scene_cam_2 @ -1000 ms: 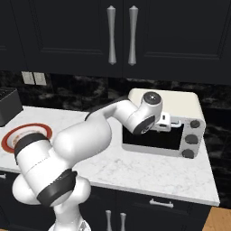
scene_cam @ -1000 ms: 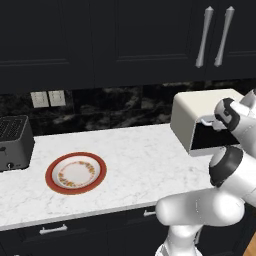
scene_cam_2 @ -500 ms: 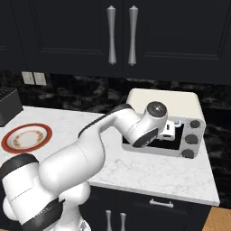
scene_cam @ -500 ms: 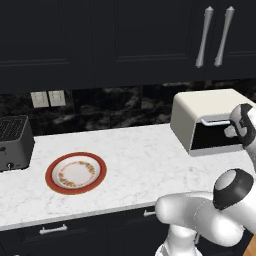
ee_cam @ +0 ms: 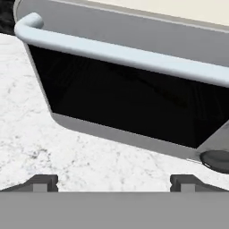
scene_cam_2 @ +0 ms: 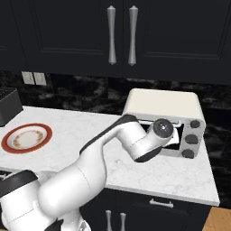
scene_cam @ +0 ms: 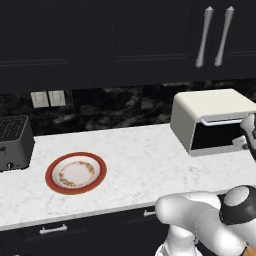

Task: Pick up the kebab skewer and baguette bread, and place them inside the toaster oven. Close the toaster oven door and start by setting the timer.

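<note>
The cream-white toaster oven (scene_cam: 210, 112) (scene_cam_2: 162, 106) stands at the right end of the counter. Its door (ee_cam: 125, 103) of dark glass stands upright against the oven front, with the silver bar handle (ee_cam: 120, 53) along its top edge. My gripper (ee_cam: 114, 182) is open and empty, close in front of the door's lower part, just above the counter. From the right base view my hand (scene_cam_2: 163, 130) covers the right part of the door, beside the three dark knobs (scene_cam_2: 191, 139). The kebab skewer and the baguette bread are out of view; the dark glass lets nothing inside show.
A red-rimmed plate (scene_cam: 76, 172) (scene_cam_2: 27, 137) lies bare on the white marble counter (scene_cam: 145, 165) at the left. A dark slot toaster (scene_cam: 12, 142) stands at the far left. Black cabinets with silver handles (scene_cam_2: 121, 34) hang above.
My hand has swung to the right across the oven front and a little lower. The gripper has stayed open. Plate and oven have not moved.
</note>
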